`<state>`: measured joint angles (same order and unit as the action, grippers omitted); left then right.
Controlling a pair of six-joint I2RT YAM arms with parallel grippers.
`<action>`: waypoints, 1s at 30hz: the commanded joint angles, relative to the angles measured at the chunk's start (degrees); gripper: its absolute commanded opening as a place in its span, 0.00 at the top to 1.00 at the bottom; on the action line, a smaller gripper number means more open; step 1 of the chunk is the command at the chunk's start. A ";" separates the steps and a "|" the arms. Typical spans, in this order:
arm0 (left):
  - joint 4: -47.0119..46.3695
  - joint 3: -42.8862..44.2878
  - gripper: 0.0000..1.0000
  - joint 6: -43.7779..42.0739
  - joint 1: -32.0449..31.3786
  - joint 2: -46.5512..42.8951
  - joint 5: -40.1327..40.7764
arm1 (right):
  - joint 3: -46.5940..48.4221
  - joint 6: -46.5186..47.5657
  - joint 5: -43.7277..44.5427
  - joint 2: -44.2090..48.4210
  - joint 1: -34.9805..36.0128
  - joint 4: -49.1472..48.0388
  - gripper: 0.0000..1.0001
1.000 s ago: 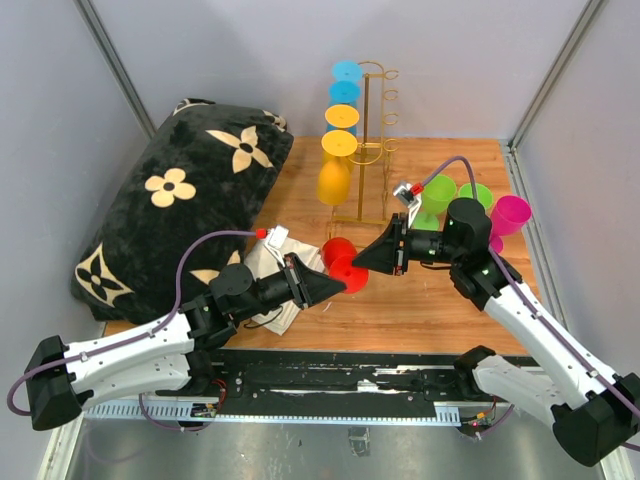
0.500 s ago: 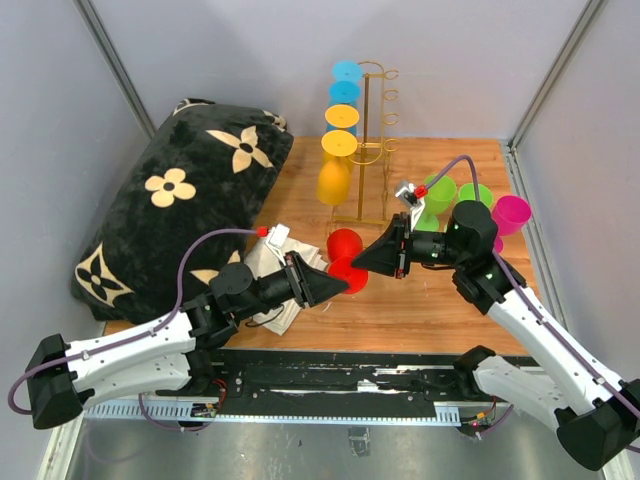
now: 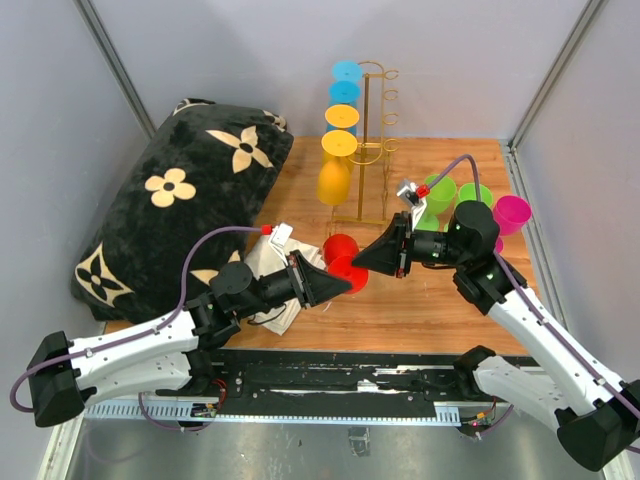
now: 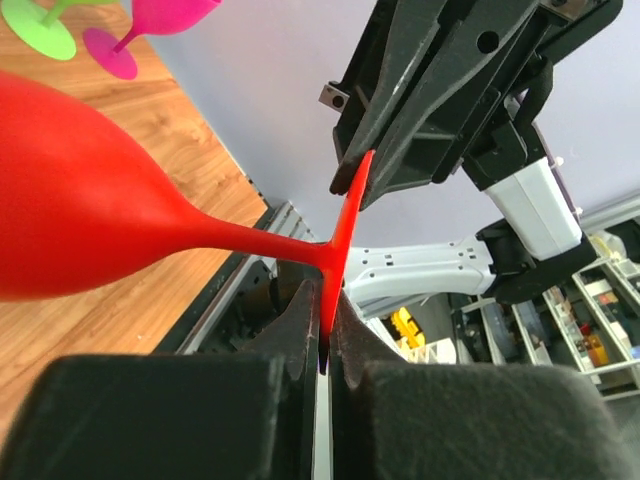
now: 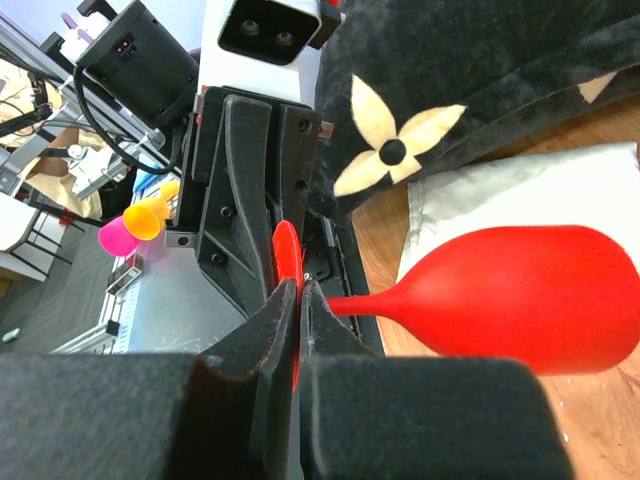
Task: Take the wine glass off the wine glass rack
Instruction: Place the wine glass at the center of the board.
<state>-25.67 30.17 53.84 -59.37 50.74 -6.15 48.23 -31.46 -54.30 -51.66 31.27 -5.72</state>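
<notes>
While left pincer (image 4: 325, 338) and right pincer (image 5: 297, 300) are gripping the glass (image 3: 340, 250) foot, 6 o'clock of rack (image 3: 366, 120), it's looking light, slick.

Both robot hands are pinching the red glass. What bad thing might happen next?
The left gripper and right gripper pinch only the thin foot of the red wine glass. If the arms pull different ways, it might slip or snap. If one lets go, the bowl, hanging down, may twist the glass loose and drop it on the table.
</notes>
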 commanded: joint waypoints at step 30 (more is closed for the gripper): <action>23.84 6.91 0.99 -47.38 -17.07 2.85 2.66 | 16.09 11.89 34.28 -0.15 0.65 33.49 0.19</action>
<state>0.12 35.29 12.60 -75.79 53.34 -3.55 64.95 -16.84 -14.35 -52.66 31.24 30.30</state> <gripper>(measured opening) 0.030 0.807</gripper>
